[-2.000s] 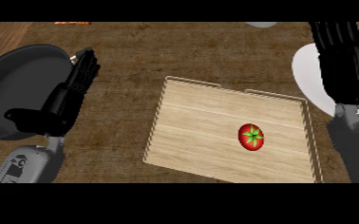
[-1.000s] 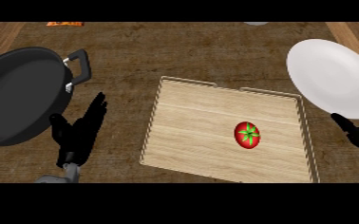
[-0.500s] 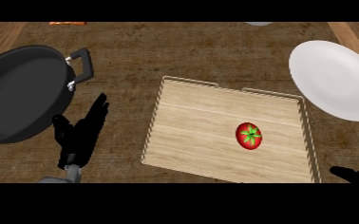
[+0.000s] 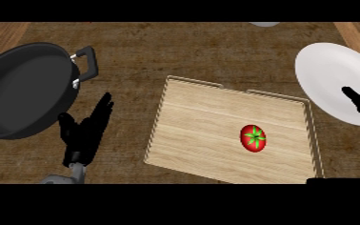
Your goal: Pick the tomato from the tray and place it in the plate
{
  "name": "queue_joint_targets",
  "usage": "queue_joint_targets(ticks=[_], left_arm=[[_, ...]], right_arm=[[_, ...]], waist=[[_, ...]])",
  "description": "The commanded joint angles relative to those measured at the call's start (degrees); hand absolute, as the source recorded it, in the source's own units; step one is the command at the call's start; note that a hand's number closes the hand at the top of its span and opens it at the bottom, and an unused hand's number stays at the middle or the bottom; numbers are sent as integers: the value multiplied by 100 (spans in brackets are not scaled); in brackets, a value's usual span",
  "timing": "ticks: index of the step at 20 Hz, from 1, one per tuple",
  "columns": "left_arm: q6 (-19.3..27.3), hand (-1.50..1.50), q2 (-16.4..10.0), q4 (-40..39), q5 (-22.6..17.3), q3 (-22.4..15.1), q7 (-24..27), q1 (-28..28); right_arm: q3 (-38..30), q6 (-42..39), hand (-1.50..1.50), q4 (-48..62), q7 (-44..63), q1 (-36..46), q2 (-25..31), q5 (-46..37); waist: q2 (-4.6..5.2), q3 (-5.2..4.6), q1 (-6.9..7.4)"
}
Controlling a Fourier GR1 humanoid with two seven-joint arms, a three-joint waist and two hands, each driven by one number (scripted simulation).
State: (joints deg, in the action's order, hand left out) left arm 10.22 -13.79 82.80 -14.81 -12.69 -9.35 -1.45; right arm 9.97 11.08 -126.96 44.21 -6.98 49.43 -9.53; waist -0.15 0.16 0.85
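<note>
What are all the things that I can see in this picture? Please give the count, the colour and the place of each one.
tomato: one, red with a green top, on the tray, right of its middle
tray: one, light wood, middle of the counter
plate: one, white, right edge, partly cut off
pan: one, black, with a handle, left edge
grey object: one, top edge, mostly cut off; cannot tell what it is
counter: one, dark brown wood, under everything
left robot hand: one, black, open, low left between pan and tray
right robot hand: one, black, only a small part shows at the right edge, in front of the plate
</note>
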Motion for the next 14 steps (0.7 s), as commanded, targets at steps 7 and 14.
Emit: queue_joint_targets(ticks=[7,14], left_arm=[[-161,0,88,-9,94,18,-59,312],[-292,0,229,-318,150,194,-9,151]], right_arm=[[1474,-446,-150,369,1579,1053,-1217,-1261],[1745,-507,-150,868,1331,1006,-1972,-1693]], waist=[[16,-20,-44],[14,-17,-91]])
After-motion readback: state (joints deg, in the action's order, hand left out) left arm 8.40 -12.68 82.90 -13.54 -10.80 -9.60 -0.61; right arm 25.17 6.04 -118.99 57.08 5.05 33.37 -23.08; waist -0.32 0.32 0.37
